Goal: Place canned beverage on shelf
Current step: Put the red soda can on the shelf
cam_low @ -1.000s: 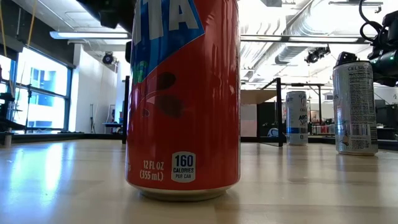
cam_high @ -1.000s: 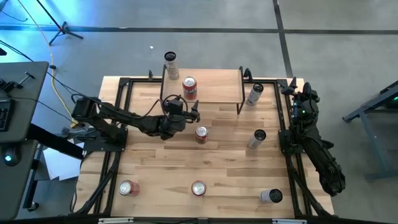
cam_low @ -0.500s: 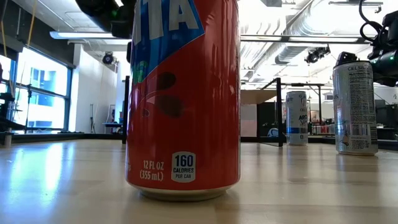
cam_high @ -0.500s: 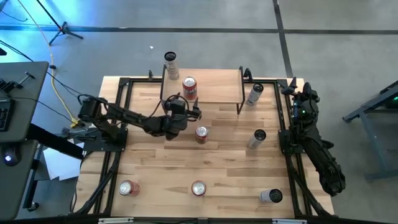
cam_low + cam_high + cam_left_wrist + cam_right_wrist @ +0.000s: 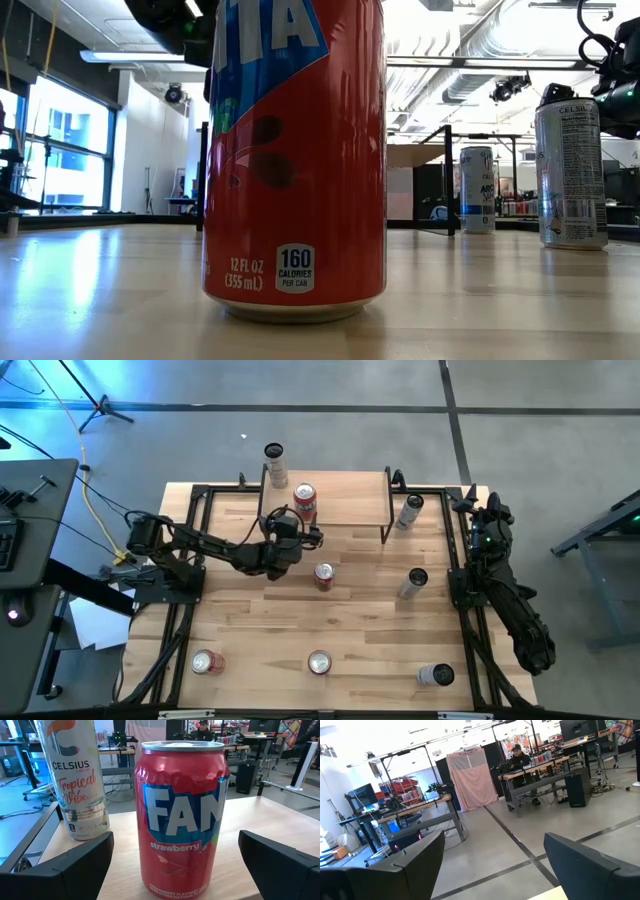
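A red Fanta strawberry can (image 5: 182, 815) stands upright on the light wooden shelf (image 5: 350, 498), near its left end (image 5: 303, 500). My left gripper (image 5: 300, 530) is level at the shelf's near edge, open. In the left wrist view its fingers (image 5: 75, 865) stand on either side of the can without touching it. A tall white Celsius can (image 5: 75, 780) stands on the shelf's far left corner (image 5: 274, 457). My right gripper (image 5: 492, 865) waits open by the table's far right corner (image 5: 482, 512), with nothing between its fingers.
Another red can (image 5: 323, 575) stands on the table just near of my left gripper. More cans stand around: silver ones (image 5: 409, 512), (image 5: 413, 582), (image 5: 436, 675) at the right, red ones (image 5: 207, 662), (image 5: 319, 662) by the near edge. One red can (image 5: 295, 160) fills the low view.
My left gripper has edged toward the table's right and far side, closer to the shelf and its red can, and has rolled a little. It stays open. No can has moved.
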Available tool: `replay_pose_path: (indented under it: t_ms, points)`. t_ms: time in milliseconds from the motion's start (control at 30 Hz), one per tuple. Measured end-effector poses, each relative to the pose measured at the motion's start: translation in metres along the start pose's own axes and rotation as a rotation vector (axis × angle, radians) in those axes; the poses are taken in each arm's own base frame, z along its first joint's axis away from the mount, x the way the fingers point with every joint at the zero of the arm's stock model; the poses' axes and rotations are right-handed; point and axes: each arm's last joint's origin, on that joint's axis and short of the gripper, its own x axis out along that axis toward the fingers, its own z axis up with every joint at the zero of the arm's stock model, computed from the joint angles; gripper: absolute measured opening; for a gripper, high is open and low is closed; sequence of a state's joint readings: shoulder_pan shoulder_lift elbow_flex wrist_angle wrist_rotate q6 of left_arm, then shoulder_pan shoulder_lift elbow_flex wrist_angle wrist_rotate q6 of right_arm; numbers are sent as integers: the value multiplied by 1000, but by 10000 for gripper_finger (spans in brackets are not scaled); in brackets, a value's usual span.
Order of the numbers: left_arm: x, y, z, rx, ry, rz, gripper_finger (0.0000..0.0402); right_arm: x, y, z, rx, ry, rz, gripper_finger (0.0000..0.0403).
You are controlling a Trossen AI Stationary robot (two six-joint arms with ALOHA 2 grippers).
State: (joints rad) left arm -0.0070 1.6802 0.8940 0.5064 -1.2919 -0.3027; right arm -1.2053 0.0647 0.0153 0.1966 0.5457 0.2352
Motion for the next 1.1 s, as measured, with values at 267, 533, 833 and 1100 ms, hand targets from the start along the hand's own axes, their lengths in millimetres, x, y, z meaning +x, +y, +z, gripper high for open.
replay_pose_path:
  t_ms: [267, 533, 833, 1100]
  points:
    - [11, 3, 1, 15, 8, 7, 400, 0, 0, 0, 0, 0, 0, 328]
    - [17, 6, 1, 13, 8, 20, 400, 0, 0, 0, 0, 0, 0, 328]
    - [27, 9, 2, -41, 18, 18, 392, 0, 0, 0, 0, 1, 0, 328]
    - [29, 10, 1, -29, 27, 12, 354, 0, 0, 0, 0, 0, 0, 328]
